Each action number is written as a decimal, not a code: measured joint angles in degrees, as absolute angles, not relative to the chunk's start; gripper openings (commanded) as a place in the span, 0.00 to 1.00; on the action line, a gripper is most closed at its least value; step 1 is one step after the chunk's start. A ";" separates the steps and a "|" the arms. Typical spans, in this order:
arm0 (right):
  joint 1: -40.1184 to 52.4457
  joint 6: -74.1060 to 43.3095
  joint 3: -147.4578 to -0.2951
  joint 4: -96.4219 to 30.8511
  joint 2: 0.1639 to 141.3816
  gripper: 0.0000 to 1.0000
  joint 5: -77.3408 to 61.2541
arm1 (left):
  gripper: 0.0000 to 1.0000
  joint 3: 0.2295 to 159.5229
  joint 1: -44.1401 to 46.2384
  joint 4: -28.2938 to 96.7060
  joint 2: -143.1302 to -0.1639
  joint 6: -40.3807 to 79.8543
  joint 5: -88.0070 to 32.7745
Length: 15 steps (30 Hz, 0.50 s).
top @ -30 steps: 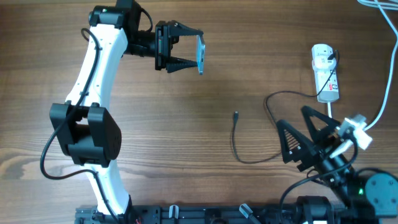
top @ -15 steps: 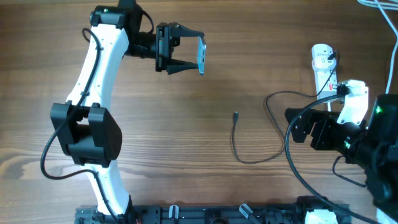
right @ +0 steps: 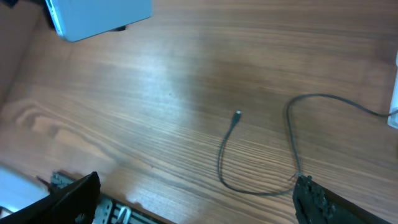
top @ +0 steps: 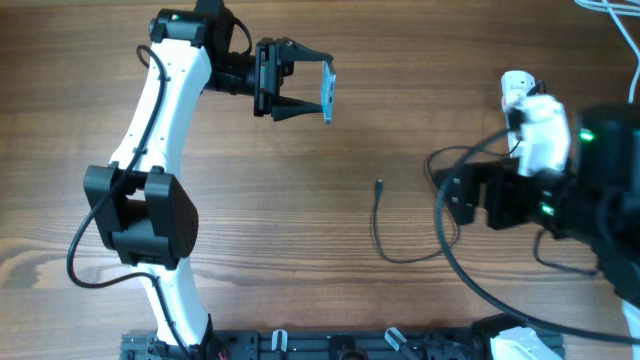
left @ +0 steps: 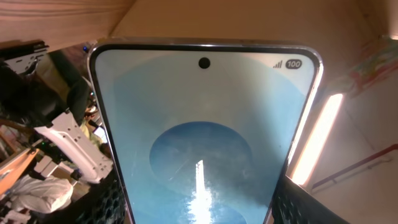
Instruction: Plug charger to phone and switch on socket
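Note:
My left gripper (top: 316,88) is shut on the phone (top: 327,90) and holds it on edge above the table at the back centre. In the left wrist view the phone's cyan screen (left: 199,124) fills the frame between the two fingers. The charger's connector tip (top: 379,184) lies on the table at centre, and its thin black cable (top: 400,258) loops right toward the socket (top: 514,88), which my right arm (top: 545,190) mostly hides. My right gripper (right: 196,199) is open and empty, high above the cable tip (right: 237,114). The phone also shows in the right wrist view (right: 99,15).
A white cord (top: 625,120) runs along the right table edge. The wood table (top: 300,220) stretches between the phone and the cable tip. A black rail (top: 300,345) lines the front edge.
My right arm has turned and risen slightly over the socket area. My left arm with the phone has shifted very slightly right.

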<state>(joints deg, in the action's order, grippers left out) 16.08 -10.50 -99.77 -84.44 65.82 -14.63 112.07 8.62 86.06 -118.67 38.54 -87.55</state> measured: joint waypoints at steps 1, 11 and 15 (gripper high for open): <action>20.99 -12.67 -101.49 -83.99 68.12 0.99 -12.45 | 0.62 112.07 8.69 86.08 -118.67 38.54 -87.35; 46.33 -32.84 -113.12 -72.47 90.04 0.87 10.41 | 0.62 112.07 10.37 84.60 -118.67 38.57 -81.73; 46.33 -36.01 -113.51 -66.98 91.96 0.81 12.32 | 0.62 112.07 11.49 84.53 -118.67 38.92 -81.21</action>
<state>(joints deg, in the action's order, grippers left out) 46.33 -36.01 -113.51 -66.98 91.96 12.32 112.07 11.49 84.53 -118.67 38.92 -81.21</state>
